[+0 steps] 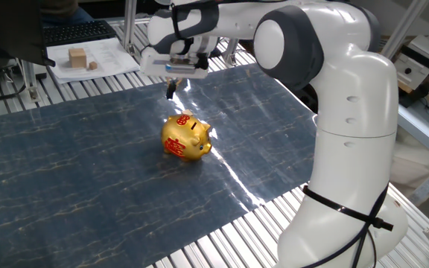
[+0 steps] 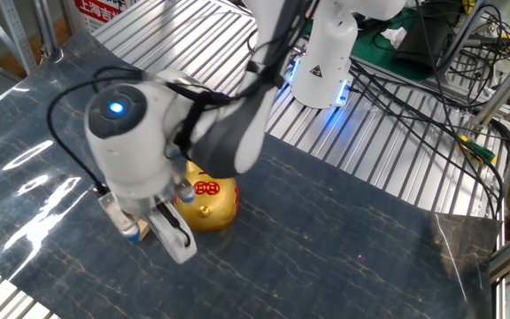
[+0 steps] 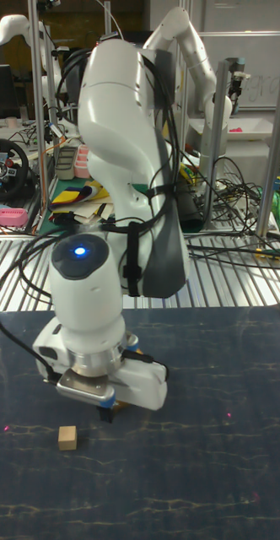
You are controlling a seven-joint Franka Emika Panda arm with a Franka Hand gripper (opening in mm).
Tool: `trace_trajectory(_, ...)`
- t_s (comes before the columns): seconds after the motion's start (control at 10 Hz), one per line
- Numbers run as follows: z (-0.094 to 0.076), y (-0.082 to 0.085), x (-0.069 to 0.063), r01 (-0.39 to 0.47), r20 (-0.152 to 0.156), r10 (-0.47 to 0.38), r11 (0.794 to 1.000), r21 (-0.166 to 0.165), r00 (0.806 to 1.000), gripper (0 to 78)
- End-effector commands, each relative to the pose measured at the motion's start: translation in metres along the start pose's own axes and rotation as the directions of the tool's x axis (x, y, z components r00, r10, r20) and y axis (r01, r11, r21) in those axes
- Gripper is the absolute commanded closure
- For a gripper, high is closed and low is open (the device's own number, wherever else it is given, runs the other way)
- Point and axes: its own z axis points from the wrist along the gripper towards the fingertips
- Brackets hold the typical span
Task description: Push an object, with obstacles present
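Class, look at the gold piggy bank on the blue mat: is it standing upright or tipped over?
Upright. The gold piggy bank stands on the mat with its coin slot facing up in one fixed view; the gripper hangs apart from it.

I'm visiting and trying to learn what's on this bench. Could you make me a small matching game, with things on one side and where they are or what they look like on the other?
Things:
1. piggy bank
2. tiny wooden cube
3. end effector
4. dark mat

Descriptions:
a. hanging above the mat, beyond the pig
b. shiny gold with red markings
c. light tan, lying on the mat
d. blue-grey, marbled, covering the table

Pairs: 1-b, 2-c, 3-a, 4-d
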Motion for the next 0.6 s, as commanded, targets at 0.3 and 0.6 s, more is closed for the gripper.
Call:
trace_trajectory(0.3, 0.0264, 0.0649, 0.0112, -0.401, 0.091, 0.401, 0.916, -0.011, 0.912, 77.6)
trace_trajectory(0.6, 0.0263, 0.0652, 0.0113, -0.392, 0.090, 0.391, 0.920, -0.012, 0.916, 77.6)
